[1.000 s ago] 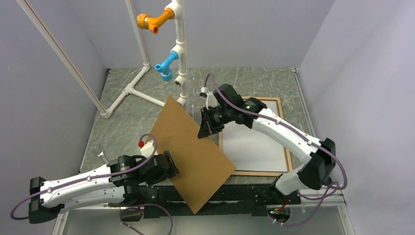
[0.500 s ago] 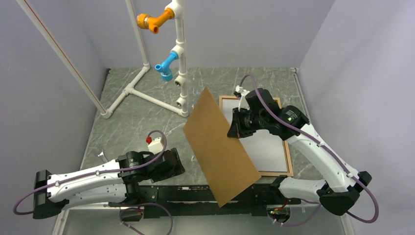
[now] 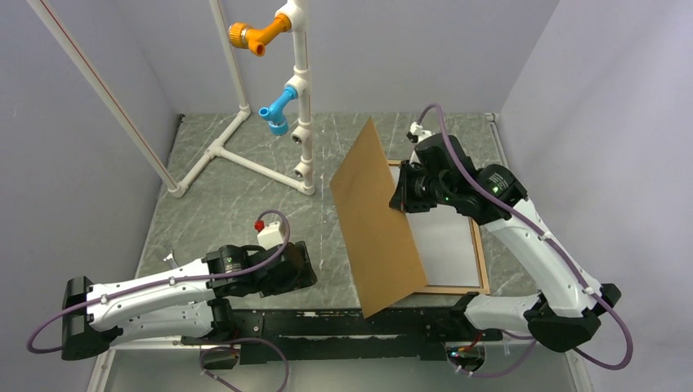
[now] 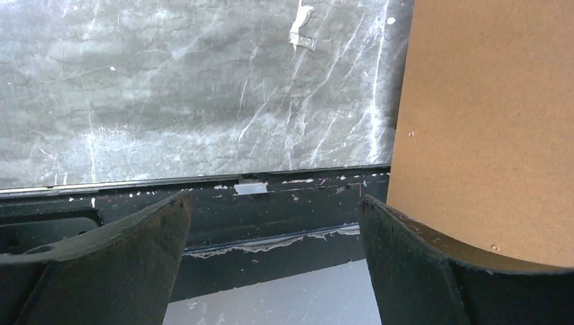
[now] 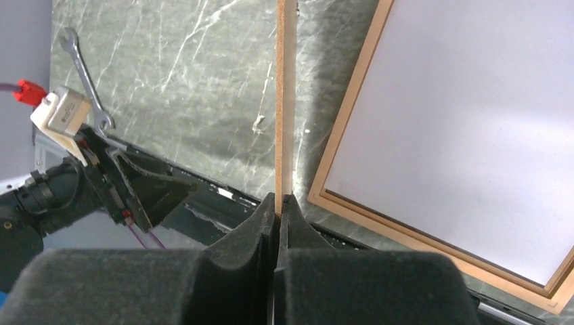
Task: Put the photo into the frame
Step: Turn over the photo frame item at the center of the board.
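Top external view: the frame (image 3: 483, 263) lies flat on the right side of the table (image 3: 229, 212), its long axis running from the near edge toward the far wall. Inside it sits a white sheet, most likely the photo (image 3: 448, 245) lying with its white back up. Just left of the frame a brown backing sheet (image 3: 376, 229) stands steeply tilted, nearly on edge. The right gripper (image 3: 402, 196) pinches its upper right edge, so the frame lies to the right of and below the sheet. The right arm is the higher one; the left gripper (image 3: 306, 269) sits low on the table, apart from the sheet's left face. Left wrist view: the left gripper (image 4: 274, 203) is spread wide and holds nothing. The backing sheet (image 4: 487, 122) fills the right side just beyond one finger; whether they touch I cannot tell. Right wrist view: the right gripper (image 5: 279, 203) is clamped tight on the backing sheet (image 5: 284, 101), seen edge-on as a thin line. The frame (image 5: 346, 115) and the white photo (image 5: 474, 122) lie to its right, and a wrench (image 5: 84, 74) lies far left.
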Tool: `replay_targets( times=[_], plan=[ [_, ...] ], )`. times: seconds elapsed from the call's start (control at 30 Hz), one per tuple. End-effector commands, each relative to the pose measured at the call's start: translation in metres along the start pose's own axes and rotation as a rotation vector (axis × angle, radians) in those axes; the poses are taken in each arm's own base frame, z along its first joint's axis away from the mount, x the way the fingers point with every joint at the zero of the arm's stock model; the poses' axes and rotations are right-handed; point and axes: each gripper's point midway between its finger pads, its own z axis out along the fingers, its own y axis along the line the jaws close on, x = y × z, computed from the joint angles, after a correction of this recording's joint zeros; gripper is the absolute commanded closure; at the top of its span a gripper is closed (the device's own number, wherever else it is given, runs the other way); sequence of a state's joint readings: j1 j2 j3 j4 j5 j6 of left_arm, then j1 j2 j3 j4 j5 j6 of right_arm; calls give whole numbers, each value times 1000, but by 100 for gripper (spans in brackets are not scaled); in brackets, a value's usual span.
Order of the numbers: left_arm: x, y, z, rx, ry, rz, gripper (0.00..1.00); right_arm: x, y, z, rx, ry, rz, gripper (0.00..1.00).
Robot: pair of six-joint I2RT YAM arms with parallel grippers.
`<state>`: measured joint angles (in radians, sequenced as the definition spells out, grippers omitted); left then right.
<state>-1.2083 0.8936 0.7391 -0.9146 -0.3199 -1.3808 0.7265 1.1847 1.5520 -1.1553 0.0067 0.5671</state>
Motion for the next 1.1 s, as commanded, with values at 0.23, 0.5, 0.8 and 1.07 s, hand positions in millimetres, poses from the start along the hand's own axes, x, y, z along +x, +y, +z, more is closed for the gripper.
replay_targets(
  times=[0.23,0.5,0.8,1.07],
  plan=[
    [-7,-17,-6,47,-9,13,3,-44,16,24,39,-99,65,100],
    [-6,-9,-9,47,-9,0,3,-48,29,32,140,-111,24,100],
    [-10,-12,-18,101,-19,-12,2,-38,50,51,187,-78,-49,88],
    [-14,-27,-26,151,-25,6,1,-36,71,50,98,-80,-64,49]
  ],
)
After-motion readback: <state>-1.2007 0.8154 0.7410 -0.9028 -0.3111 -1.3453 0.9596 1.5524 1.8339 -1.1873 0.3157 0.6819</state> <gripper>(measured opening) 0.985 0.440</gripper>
